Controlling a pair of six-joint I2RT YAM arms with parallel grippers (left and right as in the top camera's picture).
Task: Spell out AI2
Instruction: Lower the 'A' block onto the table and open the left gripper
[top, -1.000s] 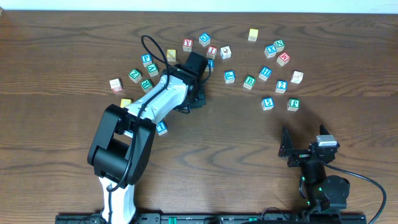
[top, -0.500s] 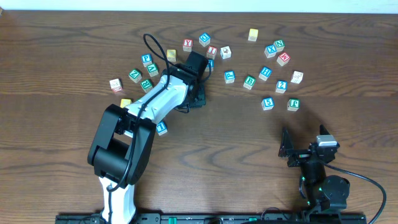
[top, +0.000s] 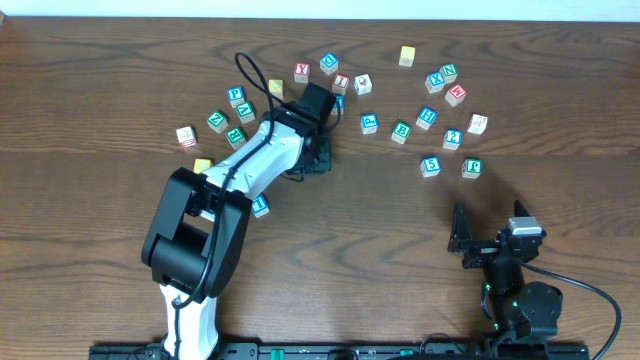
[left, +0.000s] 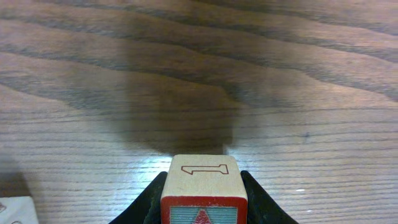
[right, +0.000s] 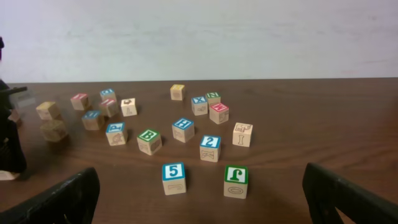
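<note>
My left gripper (top: 311, 160) is shut on a wooden block (left: 203, 190) just above the table, near the middle of the block cluster. The block has a red-framed face with a red peak like the top of an A, and an outlined 1 on its upper side. The arm hides it in the overhead view. A blue 2 block (top: 453, 138) stands at the right, and it also shows in the right wrist view (right: 210, 147). My right gripper (top: 478, 245) is open and empty near the front right, with its fingers wide apart (right: 199, 205).
Several lettered blocks are scattered in an arc across the far half of the table (top: 560, 200). A blue 5 block (right: 173, 177) and a green J block (right: 236, 180) lie closest to my right gripper. A blue block (top: 260, 205) lies beside my left forearm.
The cable on my left arm has shifted slightly to the right. The grippers and blocks look unmoved.
</note>
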